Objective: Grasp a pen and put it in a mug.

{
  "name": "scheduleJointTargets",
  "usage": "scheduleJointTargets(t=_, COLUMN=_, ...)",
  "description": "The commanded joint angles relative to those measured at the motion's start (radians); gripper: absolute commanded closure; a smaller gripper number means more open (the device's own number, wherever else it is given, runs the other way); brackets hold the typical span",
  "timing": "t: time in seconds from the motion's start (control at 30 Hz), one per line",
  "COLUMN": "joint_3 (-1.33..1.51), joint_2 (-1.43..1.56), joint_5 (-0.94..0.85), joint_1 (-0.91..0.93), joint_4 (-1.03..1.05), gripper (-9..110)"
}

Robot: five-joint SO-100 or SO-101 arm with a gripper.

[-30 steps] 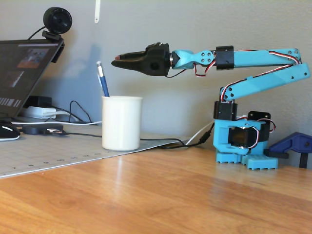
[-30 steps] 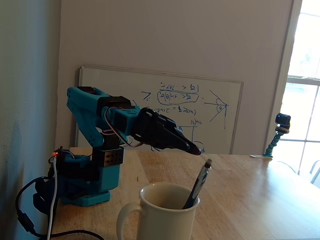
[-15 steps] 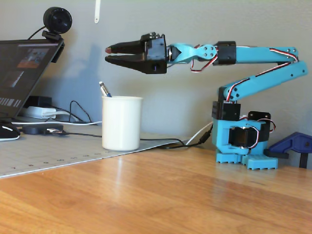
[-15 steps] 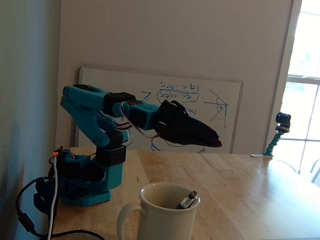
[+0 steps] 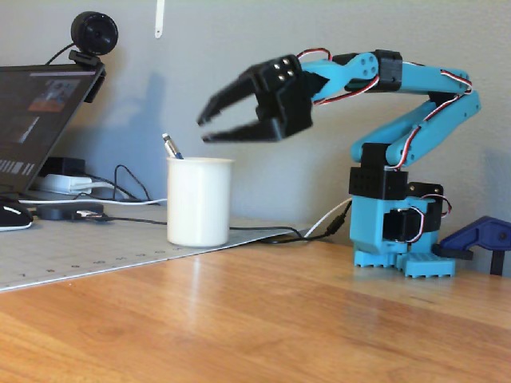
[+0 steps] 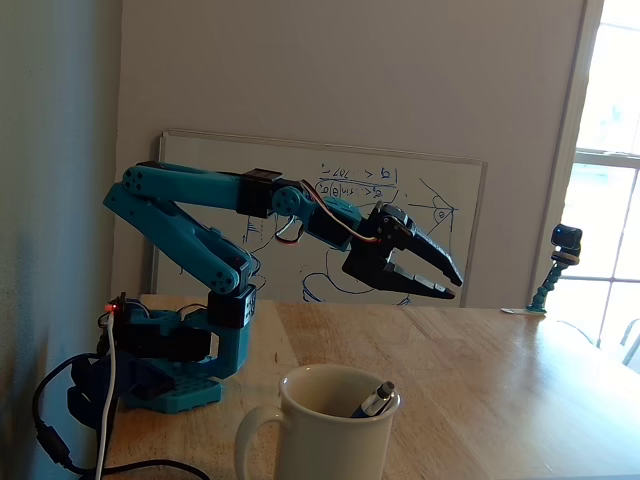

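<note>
A white mug (image 5: 200, 201) stands on the table; it also shows at the front of a fixed view (image 6: 330, 430). A pen (image 5: 172, 147) stands tilted inside the mug, its silver-and-blue top poking over the rim, seen in both fixed views (image 6: 373, 400). My black gripper (image 5: 203, 128) on the blue arm hangs in the air above and just right of the mug, apart from it. Its jaws are parted and hold nothing; this shows in both fixed views (image 6: 455, 285).
The arm's blue base (image 5: 395, 231) stands right of the mug. A laptop (image 5: 36, 120) with a webcam (image 5: 93, 36), a mouse (image 5: 12, 215) and cables lie at the left on a grey mat (image 5: 72, 255). A whiteboard (image 6: 440, 200) leans on the wall.
</note>
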Motion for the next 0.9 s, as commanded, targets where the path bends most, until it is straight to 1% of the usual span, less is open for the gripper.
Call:
scheduleJointTargets(t=0.0, joint_3=-0.100, joint_2=0.049, joint_5=-0.035, joint_1=-0.095, joint_4=0.210, gripper=97)
scheduleJointTargets(t=0.2, joint_3=-0.084, joint_2=0.156, joint_5=-0.051, joint_1=-0.172, joint_4=0.515, gripper=97)
scheduleJointTargets(t=0.4, joint_3=-0.057, joint_2=0.236, joint_5=-0.051, joint_1=-0.241, joint_4=0.719, gripper=97)
scheduleJointTargets(t=0.47, joint_3=-0.011, joint_2=0.270, joint_5=-0.052, joint_1=-0.255, joint_4=0.744, gripper=97)
scheduleJointTargets(t=0.67, joint_3=0.166, joint_2=0.399, joint_5=-0.052, joint_1=-0.265, joint_4=0.681, gripper=97)
scheduleJointTargets(t=0.87, joint_3=0.305, joint_2=0.572, joint_5=-0.051, joint_1=-0.265, joint_4=0.689, gripper=97)
